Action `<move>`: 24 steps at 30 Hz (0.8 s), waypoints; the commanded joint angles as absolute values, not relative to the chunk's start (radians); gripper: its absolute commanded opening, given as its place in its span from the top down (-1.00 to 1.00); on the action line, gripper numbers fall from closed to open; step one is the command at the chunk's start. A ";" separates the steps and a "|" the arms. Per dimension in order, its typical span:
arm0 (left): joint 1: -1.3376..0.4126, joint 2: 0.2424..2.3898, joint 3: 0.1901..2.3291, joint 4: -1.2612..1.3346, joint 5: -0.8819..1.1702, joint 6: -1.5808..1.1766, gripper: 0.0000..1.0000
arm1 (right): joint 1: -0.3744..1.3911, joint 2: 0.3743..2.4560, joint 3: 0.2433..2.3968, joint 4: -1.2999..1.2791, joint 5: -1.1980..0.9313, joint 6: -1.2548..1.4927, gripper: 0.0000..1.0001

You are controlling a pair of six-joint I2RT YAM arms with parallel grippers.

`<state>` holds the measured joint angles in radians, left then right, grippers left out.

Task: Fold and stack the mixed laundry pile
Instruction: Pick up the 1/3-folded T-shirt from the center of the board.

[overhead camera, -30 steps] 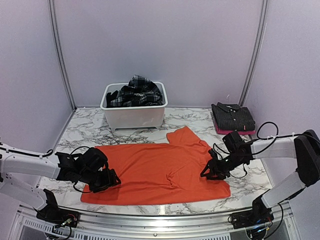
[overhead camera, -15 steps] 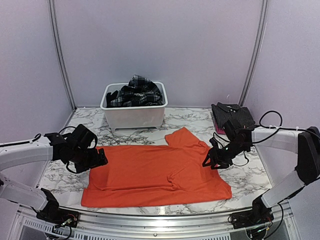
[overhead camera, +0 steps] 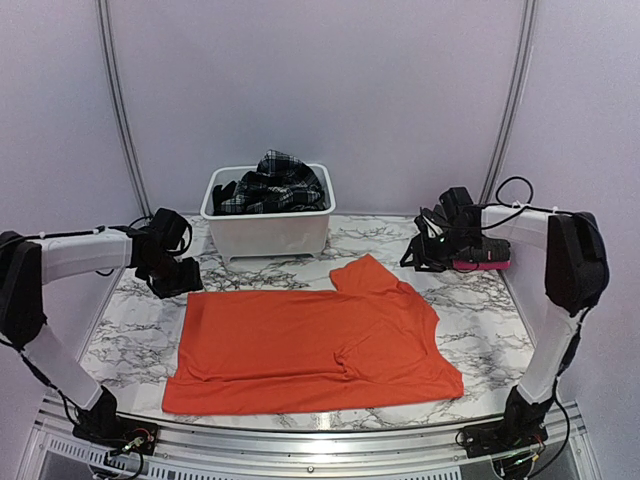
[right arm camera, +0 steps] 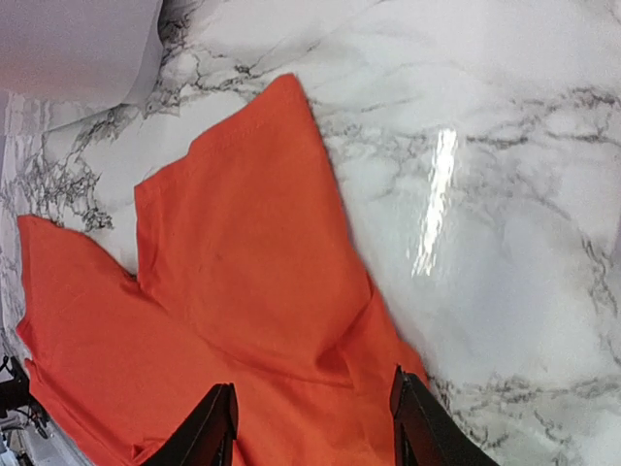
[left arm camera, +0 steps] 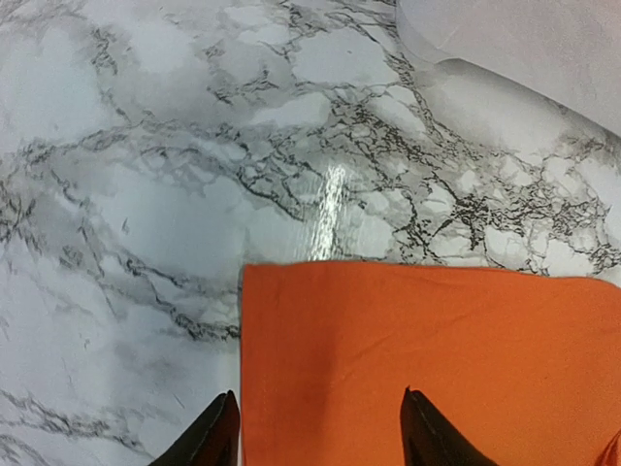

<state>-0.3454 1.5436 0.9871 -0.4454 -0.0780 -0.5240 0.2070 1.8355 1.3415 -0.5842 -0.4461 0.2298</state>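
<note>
My marble desk (overhead camera: 480,350): orange T-shirt (overhead camera: 310,340) spread flat from the middle toward the near edge, white tub (overhead camera: 270,235) at the far edge, pink piece (overhead camera: 487,265) under a folded dark garment (overhead camera: 482,250) at the far right corner.

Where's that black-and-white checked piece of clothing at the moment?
In the overhead view, the plaid garment lies heaped in the white tub at the back of the table, left of centre, just behind the spread orange T-shirt.

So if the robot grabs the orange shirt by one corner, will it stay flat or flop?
Probably flop: the orange shirt lies thin and flat with soft wrinkles, so it would likely droop and fold. It looks light. Pushed, it may bunch up rather than slide on the marble table.
</note>
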 commanded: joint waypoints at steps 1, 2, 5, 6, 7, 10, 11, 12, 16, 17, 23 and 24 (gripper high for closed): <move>-0.302 1.644 1.046 -0.432 -0.058 -0.452 -0.09 | 0.204 1.956 1.502 -0.608 -0.422 0.140 0.02; -0.300 1.666 1.054 -0.430 -0.054 -0.444 -0.05 | 0.203 1.988 1.534 -0.614 -0.420 0.124 0.03; -0.299 1.725 1.079 -0.431 -0.054 -0.422 0.02 | 0.205 2.078 1.637 -0.638 -0.426 0.112 0.07; -0.295 1.740 1.087 -0.430 -0.056 -0.419 0.02 | 0.209 2.106 1.675 -0.642 -0.426 0.110 0.07; -0.293 1.752 1.092 -0.430 -0.054 -0.420 0.02 | 0.213 2.139 1.700 -0.643 -0.430 0.106 0.07; -0.290 1.791 1.114 -0.426 -0.045 -0.420 0.02 | 0.233 2.214 1.783 -0.690 -0.411 0.083 0.09; -0.289 1.803 1.121 -0.425 -0.041 -0.418 0.03 | 0.238 2.232 1.799 -0.699 -0.405 0.077 0.09; -0.287 1.815 1.128 -0.424 -0.039 -0.414 0.03 | 0.242 2.245 1.805 -0.699 -0.403 0.077 0.09; -0.286 1.853 1.148 -0.425 -0.049 -0.402 0.06 | 0.261 2.284 1.815 -0.697 -0.382 0.073 0.09; -0.285 1.859 1.151 -0.425 -0.055 -0.400 0.07 | 0.266 2.294 1.822 -0.700 -0.382 0.070 0.09; -0.265 1.863 1.150 -0.428 -0.071 -0.387 0.09 | 0.308 2.354 1.858 -0.718 -0.343 0.061 0.16; -0.265 1.860 1.150 -0.428 -0.081 -0.374 0.10 | 0.311 2.366 1.871 -0.724 -0.331 0.061 0.21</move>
